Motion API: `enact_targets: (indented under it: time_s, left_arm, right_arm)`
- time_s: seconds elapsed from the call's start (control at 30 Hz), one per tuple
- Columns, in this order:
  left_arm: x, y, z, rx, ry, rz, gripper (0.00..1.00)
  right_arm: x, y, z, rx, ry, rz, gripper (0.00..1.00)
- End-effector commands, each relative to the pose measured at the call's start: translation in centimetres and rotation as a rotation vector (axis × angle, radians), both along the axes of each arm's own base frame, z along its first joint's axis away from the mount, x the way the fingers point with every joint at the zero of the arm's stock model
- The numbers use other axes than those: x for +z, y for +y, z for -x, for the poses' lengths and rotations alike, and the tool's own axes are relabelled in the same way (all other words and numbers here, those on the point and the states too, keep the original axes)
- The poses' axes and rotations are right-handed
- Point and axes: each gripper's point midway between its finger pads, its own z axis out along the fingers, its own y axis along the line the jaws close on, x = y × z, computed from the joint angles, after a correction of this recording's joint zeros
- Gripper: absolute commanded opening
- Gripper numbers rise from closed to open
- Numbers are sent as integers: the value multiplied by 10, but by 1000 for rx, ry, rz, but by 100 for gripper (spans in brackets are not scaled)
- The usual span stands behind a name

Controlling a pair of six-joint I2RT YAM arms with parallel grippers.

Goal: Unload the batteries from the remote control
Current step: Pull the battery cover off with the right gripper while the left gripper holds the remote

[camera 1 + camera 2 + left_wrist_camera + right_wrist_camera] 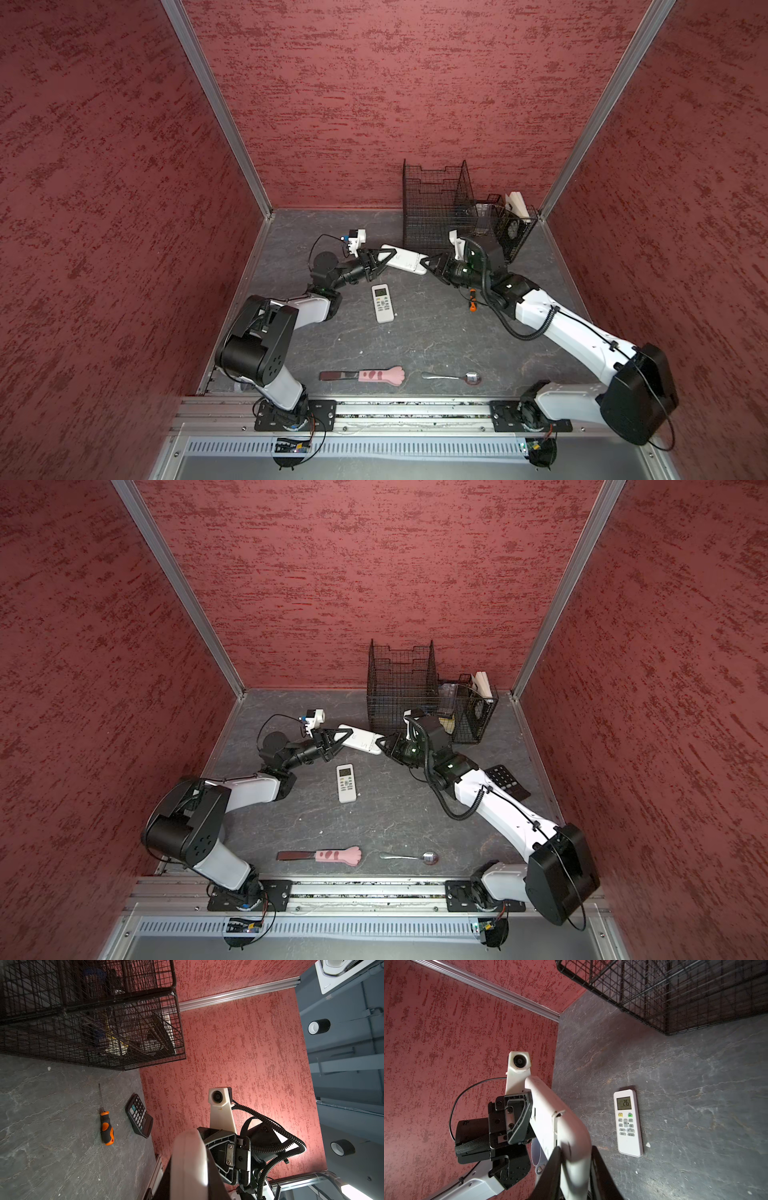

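Locate held remote (405, 259) at frame centre in both top views. Note left gripper (385, 261) clamped on its left end, right gripper (427, 264) opening at its right end: one-point support, judged to brace body clear of table (415, 332) for cover removal. Treat batteries as unseen, presumably inside.

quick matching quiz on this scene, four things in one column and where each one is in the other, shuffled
1 long white remote
2 remote with screen
3 screwdriver
4 spoon

A beside the calculator
B next to the pink spatula
C between left gripper and right gripper
D lying flat, buttons up

Pairs: 1-C, 2-D, 3-A, 4-B
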Motion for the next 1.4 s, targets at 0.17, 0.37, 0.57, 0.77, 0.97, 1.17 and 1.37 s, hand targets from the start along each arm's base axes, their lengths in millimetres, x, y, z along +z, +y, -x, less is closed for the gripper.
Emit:
enact_targets:
  time_s: [0.17,0.37,0.57,0.77,0.97,1.17,1.37]
  left_arm:
    - [4,-3,-2,-6,-37,-15,0]
    - [2,-3,-3,-5,-31,-18,0]
    - [1,-2,-4,-1,-33,-20,0]
    - [-1,-2,-4,-1,-29,-21,0]
    - [-3,-1,-3,-2,-27,-21,0]
    - [-4,-2,-3,-2,-25,-21,0]
    - [-7,-3,-4,-4,-21,-19,0]
  right_arm:
    - [7,-2,0,-1,-23,2,28]
    - [9,-3,2,-3,-25,-3,28]
    - [12,-5,3,-6,-30,-2,28]
    - [15,-6,3,-9,-36,1,28]
    - [17,-7,5,-10,-38,2,28]
    - [18,-4,4,1,-46,-17,28]
    - [21,-3,4,6,-52,-22,28]
